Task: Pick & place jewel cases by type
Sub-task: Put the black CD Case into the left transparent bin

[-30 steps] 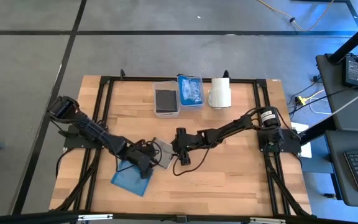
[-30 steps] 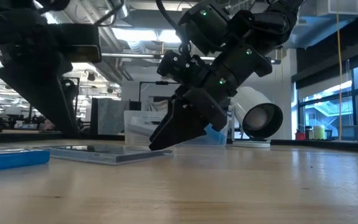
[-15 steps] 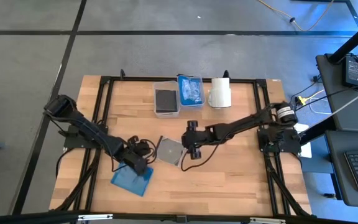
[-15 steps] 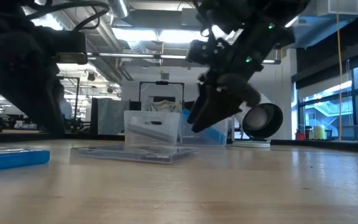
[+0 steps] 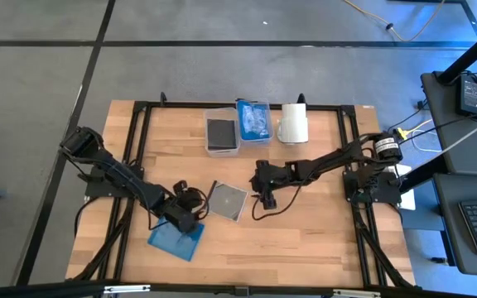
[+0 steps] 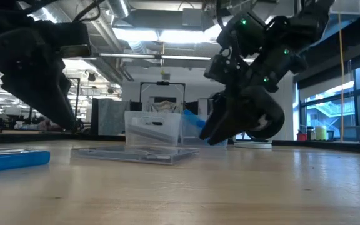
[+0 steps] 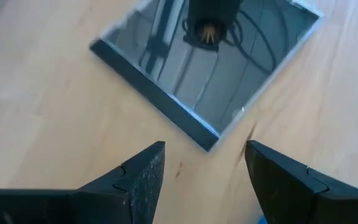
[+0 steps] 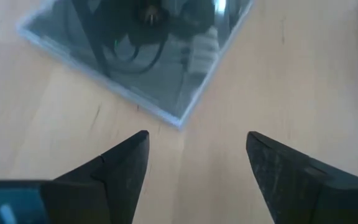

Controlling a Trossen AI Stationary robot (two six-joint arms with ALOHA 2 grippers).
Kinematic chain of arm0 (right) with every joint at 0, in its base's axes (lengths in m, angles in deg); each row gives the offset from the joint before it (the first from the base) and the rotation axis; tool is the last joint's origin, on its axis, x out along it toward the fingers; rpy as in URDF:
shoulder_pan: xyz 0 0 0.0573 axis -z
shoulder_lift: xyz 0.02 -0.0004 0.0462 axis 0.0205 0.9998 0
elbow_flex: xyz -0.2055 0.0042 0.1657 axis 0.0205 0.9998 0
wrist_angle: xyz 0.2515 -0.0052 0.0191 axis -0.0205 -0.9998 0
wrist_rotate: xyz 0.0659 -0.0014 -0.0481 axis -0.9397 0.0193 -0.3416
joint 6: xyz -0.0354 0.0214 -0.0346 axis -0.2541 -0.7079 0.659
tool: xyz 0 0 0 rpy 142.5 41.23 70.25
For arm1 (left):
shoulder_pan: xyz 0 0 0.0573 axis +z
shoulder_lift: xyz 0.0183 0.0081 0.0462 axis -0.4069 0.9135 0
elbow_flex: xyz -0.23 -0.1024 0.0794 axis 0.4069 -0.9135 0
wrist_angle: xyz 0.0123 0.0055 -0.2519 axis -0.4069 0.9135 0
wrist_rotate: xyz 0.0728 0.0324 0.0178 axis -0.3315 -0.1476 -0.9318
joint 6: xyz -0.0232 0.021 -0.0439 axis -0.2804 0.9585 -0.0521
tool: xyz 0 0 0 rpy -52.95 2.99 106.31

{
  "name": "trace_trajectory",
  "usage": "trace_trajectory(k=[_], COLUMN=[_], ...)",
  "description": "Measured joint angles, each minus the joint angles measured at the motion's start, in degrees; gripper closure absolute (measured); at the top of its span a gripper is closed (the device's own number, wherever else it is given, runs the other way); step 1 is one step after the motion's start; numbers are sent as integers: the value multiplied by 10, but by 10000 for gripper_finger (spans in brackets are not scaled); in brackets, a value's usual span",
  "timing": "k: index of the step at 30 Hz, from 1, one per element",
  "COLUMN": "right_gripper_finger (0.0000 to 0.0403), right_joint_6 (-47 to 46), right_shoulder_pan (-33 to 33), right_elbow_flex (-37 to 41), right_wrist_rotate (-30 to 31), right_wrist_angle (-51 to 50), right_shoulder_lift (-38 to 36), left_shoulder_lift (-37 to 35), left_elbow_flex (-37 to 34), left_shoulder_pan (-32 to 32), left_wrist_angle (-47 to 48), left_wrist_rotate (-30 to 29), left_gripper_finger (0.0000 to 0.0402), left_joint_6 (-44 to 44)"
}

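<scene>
Blue jewel case (image 5: pixel 176 242): lying flat on the near-left part of the wooden table (image 5: pixel 305 240), nearest of all the cases; in the low view it is showing as a blue edge (image 6: pixel 12 159) at the far left.
Left gripper (image 5: pixel 190 209): hovering just above the far-right corner of the blue case, just left of the grey case; its fingers (image 7: pixel 143 180) are standing well apart and are gripping nothing, with bare wood lying between them.
Grey jewel case (image 5: pixel 227 199): lying flat near the table's middle, turned corner-on, between the two grippers and touching neither; its glossy lid (image 7: pixel 211 65) is reflecting the arm above, and in the low view it is resting flat on the wood (image 6: pixel 127 154).
Right gripper (image 5: pixel 263 191): hanging just right of the grey case, lifted off the table in the low view (image 6: pixel 220 128); its fingers (image 8: pixel 124 168) are spread partly open and are carrying nothing, one corner of the case (image 8: pixel 135 59) lying beyond them.
Left bin (image 5: pixel 221 132): standing at the far edge, holding a dark grey case.
Right bin (image 5: pixel 253 121): sitting just right of it, holding blue cases.
White roll (image 5: pixel 293 124): lying farther right along the far edge.
</scene>
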Motion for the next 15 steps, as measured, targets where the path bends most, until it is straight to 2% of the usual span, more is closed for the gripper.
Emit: trace_trajectory(k=[2,9,15], right_gripper_finger=[130,130,130], right_joint_6=[-2,-20,-19], right_shoulder_pan=[10,27,27], right_elbow_flex=[13,30,30], right_wrist_rotate=[-9,-57,-62], right_wrist_angle=[31,41,56], right_shoulder_lift=[-1,2,2], left_shoulder_lift=[0,24,73], left_elbow_flex=[0,0,1], left_shoulder_pan=[-4,2,27], left_wrist_angle=[2,9,6], left_wrist_rotate=[-10,-31,-34], left_gripper_finger=[183,184,185], left_joint_6=[12,16,39])
